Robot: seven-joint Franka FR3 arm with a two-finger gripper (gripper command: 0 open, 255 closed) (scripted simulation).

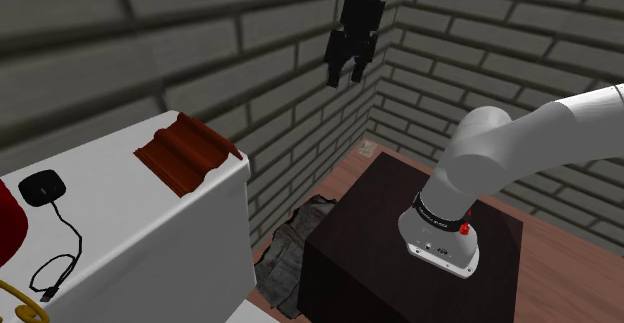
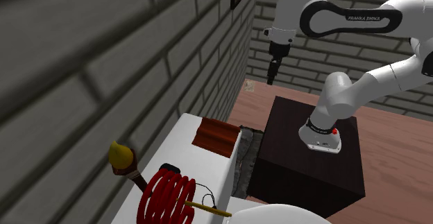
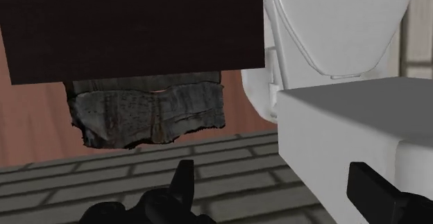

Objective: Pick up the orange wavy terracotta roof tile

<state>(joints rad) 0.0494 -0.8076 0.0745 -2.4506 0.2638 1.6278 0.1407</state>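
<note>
The reddish-brown wavy roof tile (image 1: 188, 152) lies flat at the far corner of a white toilet tank top (image 1: 120, 231), close to the brick wall. In the second exterior view the tile (image 2: 216, 134) sits at the tank's far end. My gripper (image 1: 346, 77) hangs high in the air near the wall corner, well above the tile and off to the shoulder view's right of it. It points down, open and holding nothing. From the second exterior view the gripper (image 2: 272, 75) hovers beyond the stand. In the wrist view my gripper (image 3: 277, 188) has its fingers (image 3: 184, 177) wide apart over the tank's edge (image 3: 354, 132).
The dark stand box (image 1: 400, 261) is right of the tank, with a crumpled grey cloth (image 1: 290, 246) on the floor between them. A black device with a cable (image 1: 43, 186), a red coil (image 2: 168, 196) and a yellow-tipped brush (image 2: 122, 157) share the tank top. Brick walls stand close behind.
</note>
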